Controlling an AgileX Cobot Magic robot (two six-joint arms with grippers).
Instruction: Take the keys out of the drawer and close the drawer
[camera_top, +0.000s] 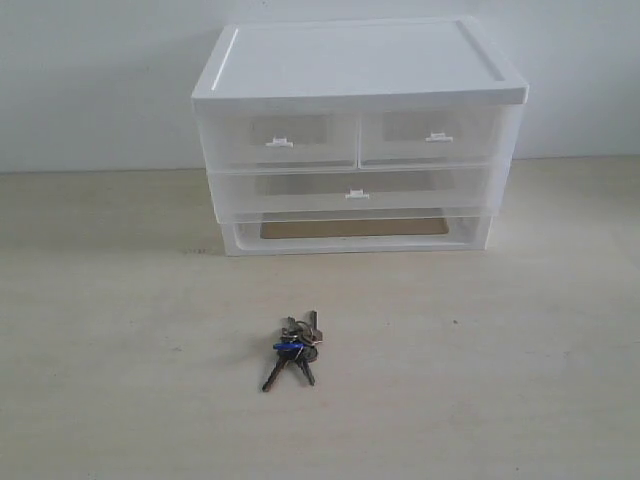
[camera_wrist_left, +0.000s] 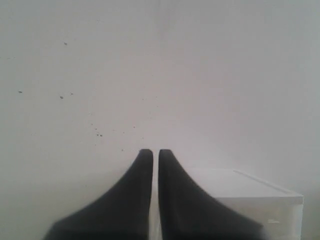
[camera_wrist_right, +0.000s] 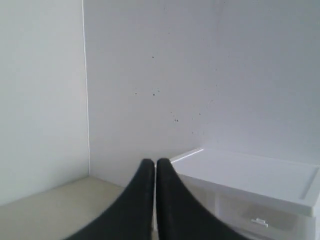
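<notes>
The keys (camera_top: 293, 348) lie flat on the bench (camera_top: 120, 400), in the open in front of the cabinet (camera_top: 350, 60) and touching nothing else. The blue-headed key sits in the middle of the bunch. They are well apart from both end effectors. Neither wrist camera catches them, and neither arm shows in the exterior view.

The drawer (camera_top: 357, 190), the full-width one with a single centre tab (camera_top: 357, 195), looks pushed home, its front roughly in line with the two half-width drawers (camera_top: 280, 138) above it. Under it is an open slot (camera_top: 355, 228) with no handle, and a brown panel shows through it. With the keys out and the drawer in, the task reads as finished or all but finished.

That would explain how the arms stand. The left end effector (camera_wrist_left: 155, 152) has its two dark fingers drawn together with only a thin slit between them, and nothing is in its grip. It points at the bare wall (camera_wrist_left: 150, 75), with a corner of the cabinet ahead of its fingertips and off to one side. The right end effector (camera_wrist_right: 154, 162) is the same, fingers together and empty, and the cabinet's lid is ahead of it and lower. Both hang above the level of the cabinet top and clear of the work. This looks like a parked pose and not an approach.

If anything is left to do, it is a check that the drawer is fully seated. The translucent plastic makes this hard to confirm from the front.
</notes>
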